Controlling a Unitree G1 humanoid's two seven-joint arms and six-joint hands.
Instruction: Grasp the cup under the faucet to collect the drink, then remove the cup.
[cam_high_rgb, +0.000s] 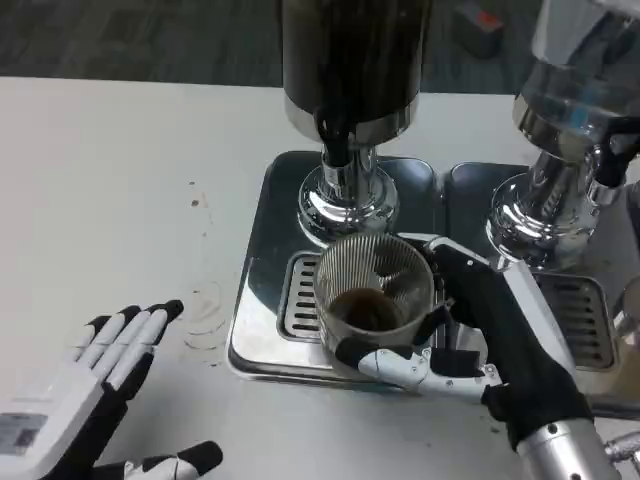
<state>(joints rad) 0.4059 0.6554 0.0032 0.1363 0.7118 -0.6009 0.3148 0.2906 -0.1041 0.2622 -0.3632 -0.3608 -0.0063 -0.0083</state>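
A clear ribbed cup (372, 295) with dark drink in its bottom is held up above the steel tray (262, 240). It is in front of the dark dispenser (350, 60), whose black faucet (335, 140) hangs above and slightly behind it. My right hand (455, 335) grips the cup from the right, fingers wrapped around its lower front. My left hand (110, 385) hovers open over the white table at the lower left, well apart from the tray.
A second dispenser (575, 110) with a chrome base stands on its own tray (590, 320) at the right. A faint clear ring (203, 325) marks the table left of the tray. The table's far edge runs along the top.
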